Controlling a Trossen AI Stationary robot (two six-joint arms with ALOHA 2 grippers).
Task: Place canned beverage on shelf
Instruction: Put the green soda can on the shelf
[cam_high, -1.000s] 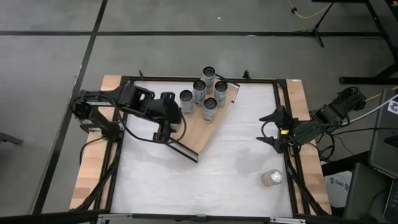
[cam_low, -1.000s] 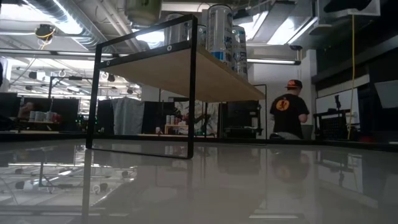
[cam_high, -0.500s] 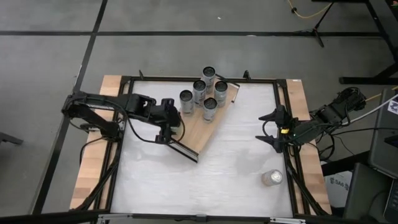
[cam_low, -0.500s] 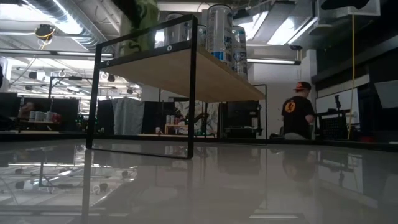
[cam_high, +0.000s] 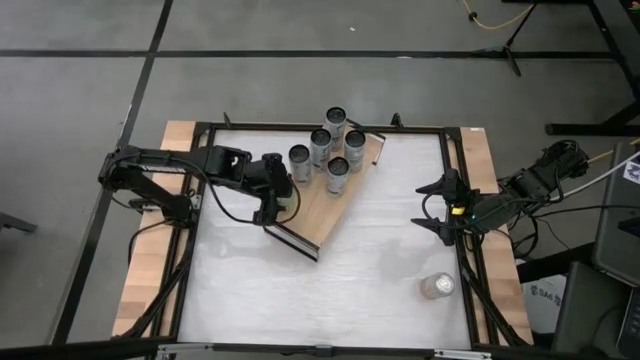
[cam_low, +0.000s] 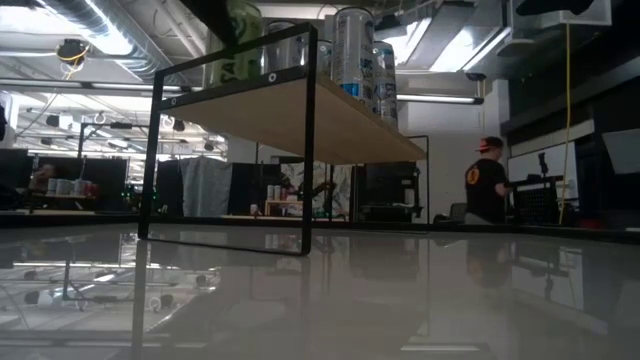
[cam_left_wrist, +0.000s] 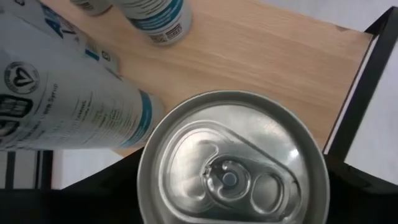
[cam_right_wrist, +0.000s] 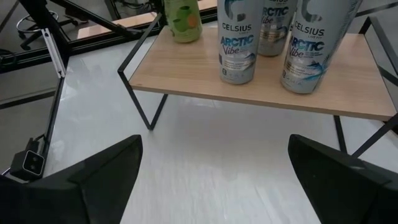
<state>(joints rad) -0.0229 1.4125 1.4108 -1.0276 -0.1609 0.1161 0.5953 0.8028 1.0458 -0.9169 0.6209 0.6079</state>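
A green canned beverage stands upright on the shelf, a light-wood board in a black frame, near the end closest to my left arm. Its silver top fills the left wrist view. My left gripper is over it, open around it. Several silver-and-blue cans stand on the shelf's far part. My right gripper waits open at the table's right edge, holding nothing. My left gripper has the green can between its two fingers, one on each side of the can's wall just under the top rim. The fingers come from above, slanting down. The can stays upright, its base on the shelf's board.
One more silver can stands alone on the white table at the near right. The shelf lies slantwise across the table's far left. A black frame rims the table. A person is in the room behind.
My left gripper has come down with the green can, a little toward the near end of the shelf. In the low view the can has sunk from above the frame until its base meets the board. My right arm has kept still.
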